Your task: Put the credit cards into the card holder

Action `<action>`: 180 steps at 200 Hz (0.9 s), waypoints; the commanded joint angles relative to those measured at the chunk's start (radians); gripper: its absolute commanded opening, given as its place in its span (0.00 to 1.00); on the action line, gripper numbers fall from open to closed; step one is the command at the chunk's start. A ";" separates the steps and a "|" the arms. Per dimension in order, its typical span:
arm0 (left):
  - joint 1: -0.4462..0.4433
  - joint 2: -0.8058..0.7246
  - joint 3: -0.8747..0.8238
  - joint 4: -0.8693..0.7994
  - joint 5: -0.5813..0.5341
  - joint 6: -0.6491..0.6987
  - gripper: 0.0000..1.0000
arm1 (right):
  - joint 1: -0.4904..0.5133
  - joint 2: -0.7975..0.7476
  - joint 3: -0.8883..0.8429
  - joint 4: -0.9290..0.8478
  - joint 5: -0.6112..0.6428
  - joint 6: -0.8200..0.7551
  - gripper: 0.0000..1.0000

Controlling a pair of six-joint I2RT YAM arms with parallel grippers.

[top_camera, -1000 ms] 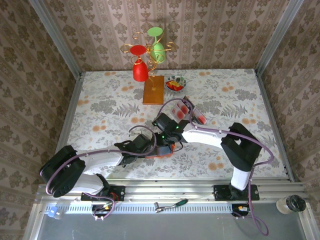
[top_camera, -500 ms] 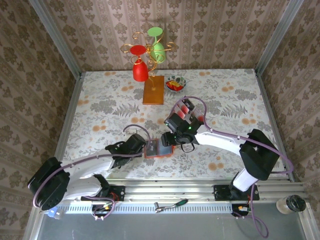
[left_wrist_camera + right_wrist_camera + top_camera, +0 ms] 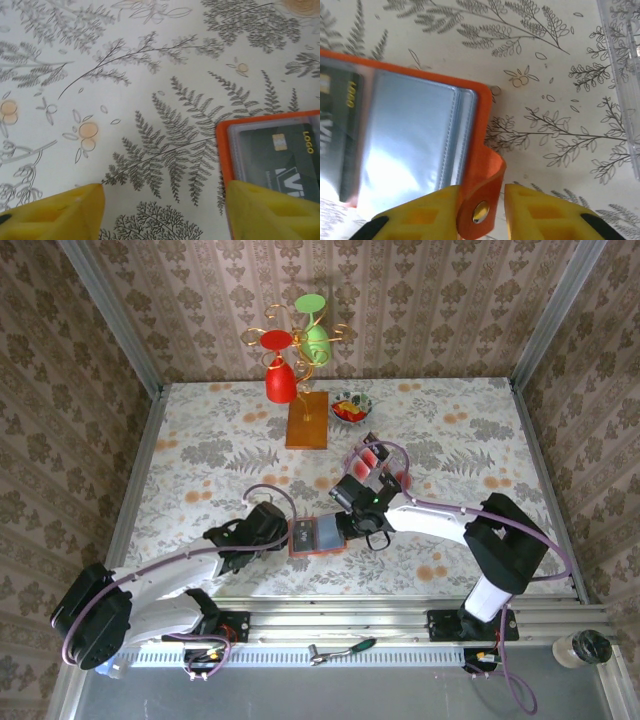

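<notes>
Yellow-fingered, the left gripper [image 3: 164,195] is spread wide over the fern-print tablecloth [image 3: 125,100] with nothing in it, one finger [image 3: 270,210] at the near edge of the orange card holder [image 3: 223,150]. The holder lies opened flat between the two arms, with a black card [image 3: 280,155] in one clear sleeve. The right gripper [image 3: 480,202] is nearly closed, pinching the holder's snap tab [image 3: 480,212]. Further right, red cards [image 3: 370,454] sit in a clear tray [image 3: 620,75].
</notes>
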 commanded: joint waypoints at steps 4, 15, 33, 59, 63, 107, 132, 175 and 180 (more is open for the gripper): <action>0.013 0.015 0.038 0.041 0.045 0.037 0.81 | -0.013 0.004 -0.027 0.030 0.018 0.000 0.13; 0.014 0.029 0.048 0.045 0.051 0.041 0.91 | -0.017 0.006 -0.037 0.040 0.013 -0.001 0.08; 0.021 0.055 0.063 0.061 0.075 0.050 1.00 | -0.024 0.005 -0.053 0.059 -0.001 0.003 0.06; 0.030 0.091 0.076 0.100 0.118 0.052 1.00 | -0.036 0.000 -0.082 0.097 -0.025 0.015 0.05; 0.031 0.099 0.077 0.109 0.124 0.049 1.00 | -0.040 0.000 -0.087 0.105 -0.029 0.017 0.05; 0.035 0.151 0.081 0.188 0.172 0.030 1.00 | -0.054 -0.011 -0.124 0.162 -0.068 0.039 0.05; 0.036 0.188 0.078 0.231 0.196 0.018 1.00 | -0.056 -0.013 -0.132 0.176 -0.074 0.046 0.05; 0.037 0.240 0.074 0.295 0.223 -0.010 1.00 | -0.057 -0.013 -0.152 0.201 -0.087 0.059 0.03; 0.036 0.247 0.076 0.299 0.226 -0.011 1.00 | -0.057 -0.013 -0.153 0.201 -0.088 0.060 0.03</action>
